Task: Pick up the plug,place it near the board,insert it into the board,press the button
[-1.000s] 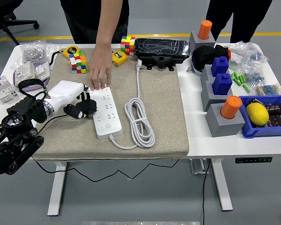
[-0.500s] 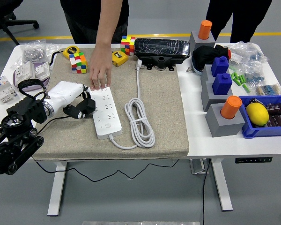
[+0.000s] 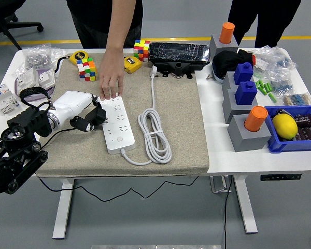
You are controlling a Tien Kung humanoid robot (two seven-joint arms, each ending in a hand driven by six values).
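Left hand [image 3: 88,118] | fingers curled, state unclear | beside board [image 3: 116,126] | person's hand [image 3: 110,78] pressing its far end

The left robot hand [image 3: 89,118] has moved a little left. It is now slightly off the power strip [image 3: 116,124].
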